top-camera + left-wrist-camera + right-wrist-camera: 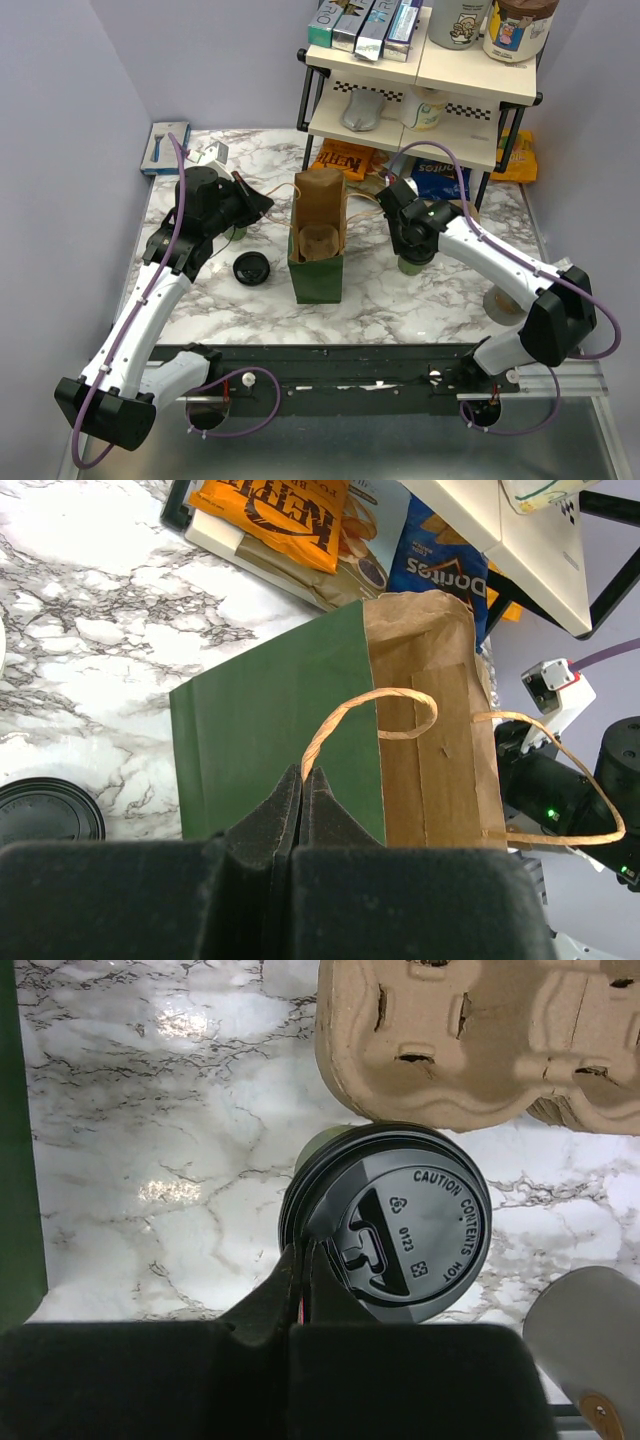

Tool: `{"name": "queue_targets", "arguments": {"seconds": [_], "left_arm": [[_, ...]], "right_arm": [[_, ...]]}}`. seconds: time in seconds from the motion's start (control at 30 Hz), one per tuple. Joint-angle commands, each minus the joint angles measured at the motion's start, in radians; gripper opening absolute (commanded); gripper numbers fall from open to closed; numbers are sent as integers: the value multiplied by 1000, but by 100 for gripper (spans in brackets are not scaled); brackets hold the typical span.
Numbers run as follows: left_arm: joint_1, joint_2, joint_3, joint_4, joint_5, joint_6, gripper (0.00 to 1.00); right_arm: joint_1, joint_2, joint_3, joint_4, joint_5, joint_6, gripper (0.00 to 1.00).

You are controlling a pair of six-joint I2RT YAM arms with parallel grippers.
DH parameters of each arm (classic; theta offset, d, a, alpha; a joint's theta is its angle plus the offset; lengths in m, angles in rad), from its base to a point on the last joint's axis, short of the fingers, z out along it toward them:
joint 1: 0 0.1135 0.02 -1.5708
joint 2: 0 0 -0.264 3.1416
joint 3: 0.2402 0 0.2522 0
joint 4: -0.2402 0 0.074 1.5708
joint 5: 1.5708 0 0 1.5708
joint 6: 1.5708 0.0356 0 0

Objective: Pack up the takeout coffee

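Note:
A dark-green paper cup [318,1146] stands on the marble table right of the bag, with a black lid [400,1222] lying on its top. It also shows in the top view [412,264]. My right gripper [305,1250] is shut on the lid's left rim, right above the cup [410,240]. My left gripper [303,772] is shut on the twine handle [350,712] of the upright green paper bag [270,730], and it holds the bag's mouth open from the left [258,206]. A second black lid [251,268] lies loose on the table left of the bag.
A brown pulp carrier [318,243] sits inside the bag [320,280]. More pulp carriers [470,1040] lie just behind the cup. A grey cup [503,300] stands at the right. Snack bags [275,515] and a shelf rack [420,90] are at the back. A dark-green thing [235,232] shows under my left wrist.

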Motion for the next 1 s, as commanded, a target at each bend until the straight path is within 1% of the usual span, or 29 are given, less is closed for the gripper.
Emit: {"name": "queue_targets", "arguments": {"seconds": [0.0,0.23,0.33,0.43,0.5,0.57,0.63,0.67,0.73,0.77,0.8,0.83,0.87,0.9,0.97], "left_arm": [[4,-15,-1,8,19,5,0],[4,-17,-2,8,23,5,0],[4,-18,-4,9,26,5,0],[4,-17,-4,14,33,5,0],[4,-14,-4,18,39,5,0],[4,-11,-2,20,47,5,0],[4,-7,-2,23,62,6,0],[4,-6,-2,23,64,6,0],[4,-1,1,25,67,6,0],[4,0,7,19,70,6,0],[4,2,10,17,70,6,0],[4,3,13,15,67,6,0],[4,3,16,14,64,3,0],[4,3,17,14,62,2,0],[4,5,22,12,58,0,0]], "right_arm": [[2,-13,-13,-32,14,37,1],[3,-120,-15,42,20,-5,1],[3,-181,-3,40,28,-42,1],[2,-250,-4,54,32,-100,1],[2,-293,-15,80,25,-185,1],[2,-365,-24,153,20,-272,1],[2,-411,-7,233,-23,-334,1],[3,-446,5,261,-76,-405,1],[3,-477,42,349,-142,-484,1],[5,-485,63,365,-181,-568,1],[9,-487,85,381,-240,-594,1],[9,-482,111,411,-264,-616,1],[11,-473,156,419,-285,-680,1],[15,-453,181,424,-342,-717,1],[34,-426,239,448,-382,-807,1]]}}
